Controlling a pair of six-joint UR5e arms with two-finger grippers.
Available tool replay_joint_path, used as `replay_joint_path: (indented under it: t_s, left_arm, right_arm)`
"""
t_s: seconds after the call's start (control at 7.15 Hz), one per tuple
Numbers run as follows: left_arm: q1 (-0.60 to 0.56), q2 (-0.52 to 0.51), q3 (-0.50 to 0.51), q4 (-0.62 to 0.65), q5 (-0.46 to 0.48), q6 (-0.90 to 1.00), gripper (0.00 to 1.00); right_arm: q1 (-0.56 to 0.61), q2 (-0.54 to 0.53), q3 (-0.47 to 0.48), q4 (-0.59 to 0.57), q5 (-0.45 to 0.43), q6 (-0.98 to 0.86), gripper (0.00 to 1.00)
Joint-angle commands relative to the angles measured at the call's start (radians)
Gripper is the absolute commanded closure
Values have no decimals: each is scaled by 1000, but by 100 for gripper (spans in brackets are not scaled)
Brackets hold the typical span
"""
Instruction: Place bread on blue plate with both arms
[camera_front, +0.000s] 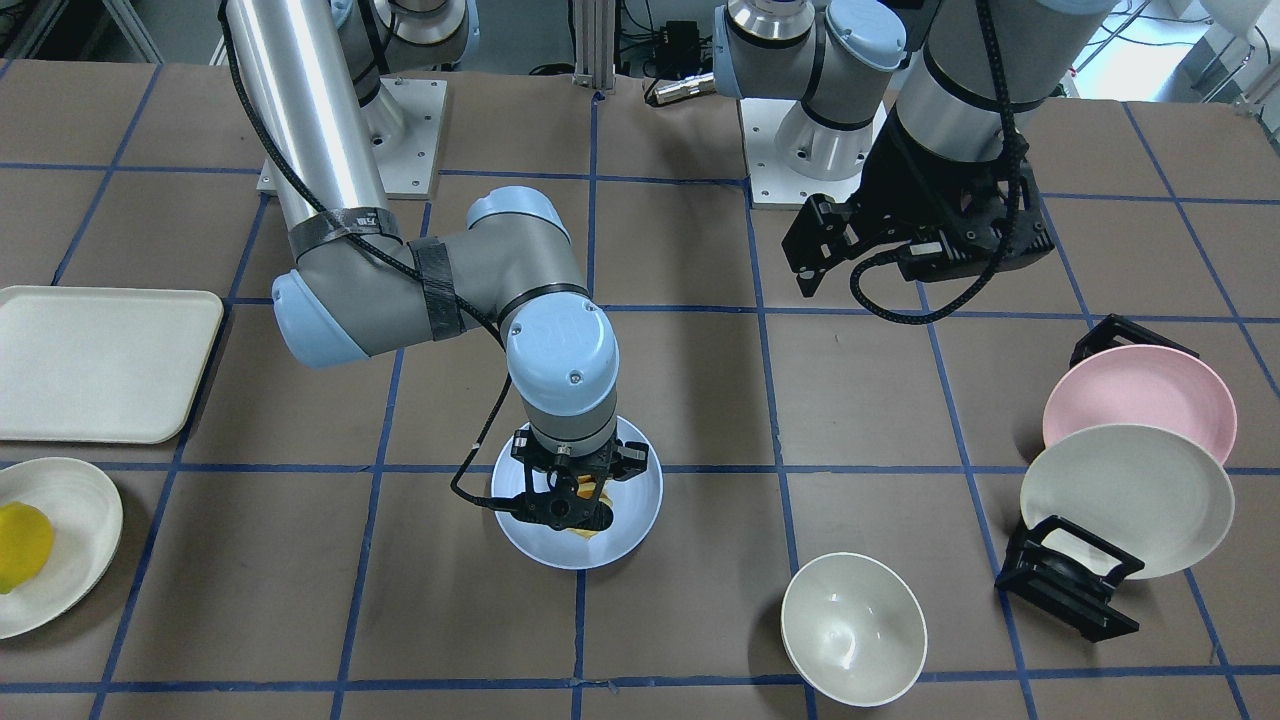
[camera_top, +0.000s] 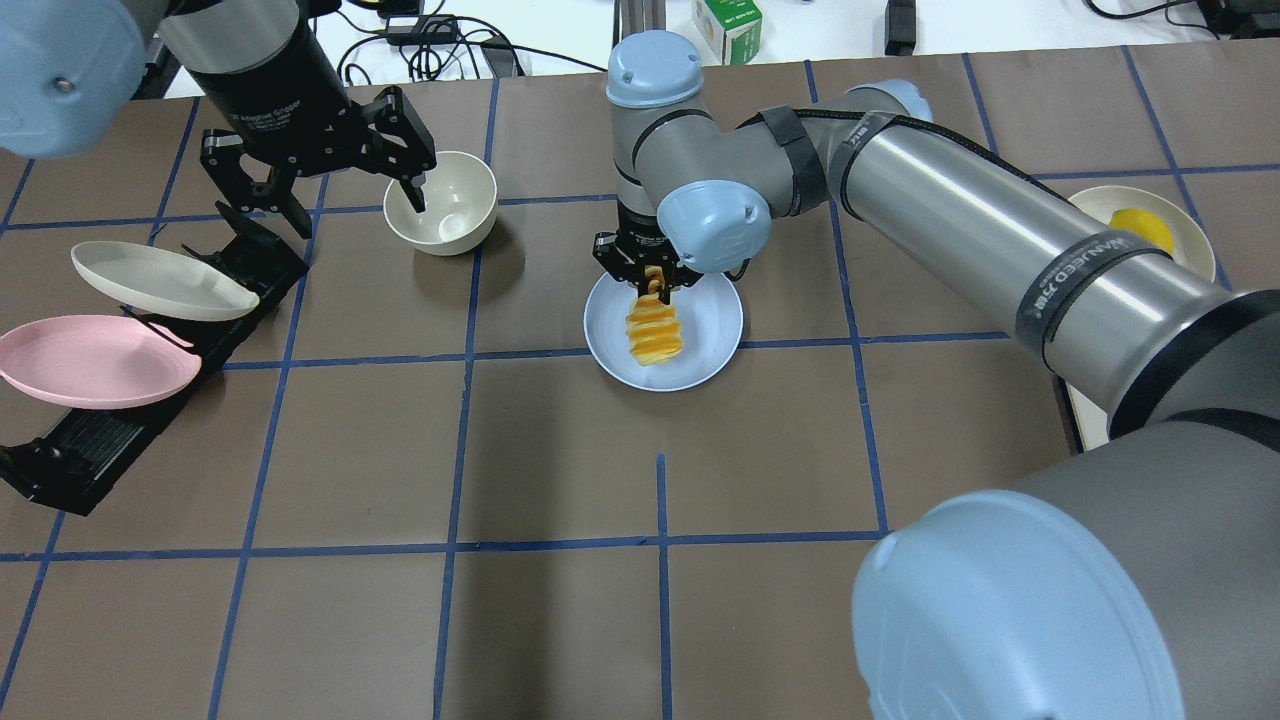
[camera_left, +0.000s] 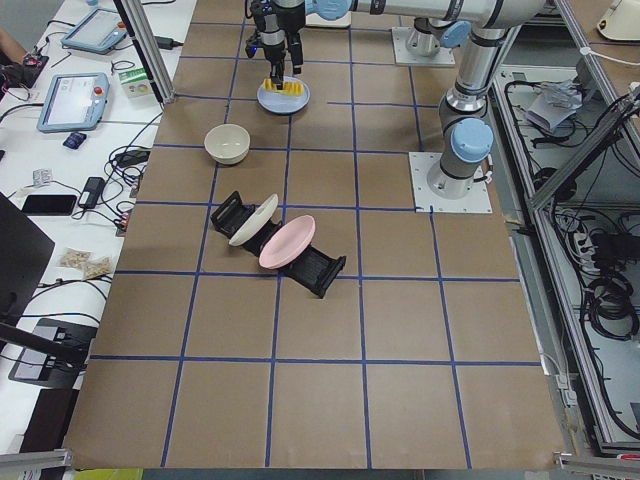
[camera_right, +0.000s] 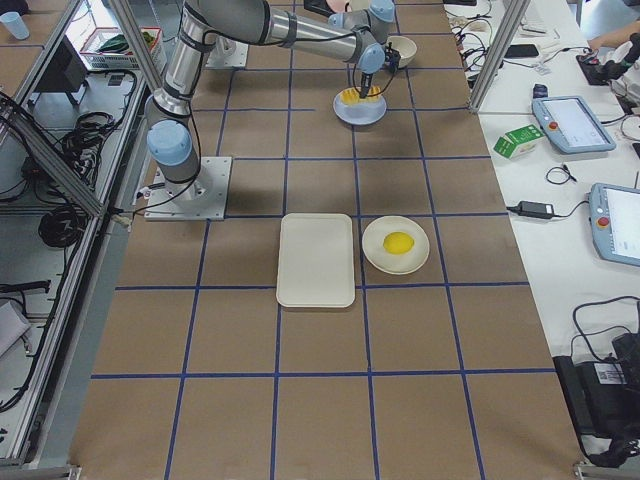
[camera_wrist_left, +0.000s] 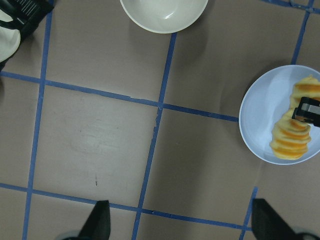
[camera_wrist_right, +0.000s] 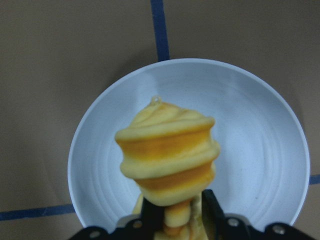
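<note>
Silver-grey tubes on right arm (camera_top: 960, 200) and left arm (camera_front: 950, 110), rounded pale blue caps with small screws at the joints. Black braided cables, strapped on with black bands, one band lettered in white. Black two-finger left gripper (camera_top: 358, 210) and right gripper (camera_top: 652, 285).

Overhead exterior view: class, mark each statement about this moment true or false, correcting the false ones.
1. The bread is over the blue plate. True.
2. The right arm has its jaws shut on the bread. True.
3. The left arm holds a plate in its jaws. False: they are open and empty, near the white bowl.
4. The yellow fruit lies on the blue plate. False: it lies on a cream plate.
</note>
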Motion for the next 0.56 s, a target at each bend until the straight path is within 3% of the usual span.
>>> replay_joint_path:
  t_s: [0.0,0.42]
  left_arm:
    - [-1,1,-8,-3,-2,-7,0]
    - [0,1,-8,-1,-2,-10,0]
  right_arm:
    - [-8,-9,-1,9,-5,-1,0]
    - [-71,-74,0,55,-51,-23,0]
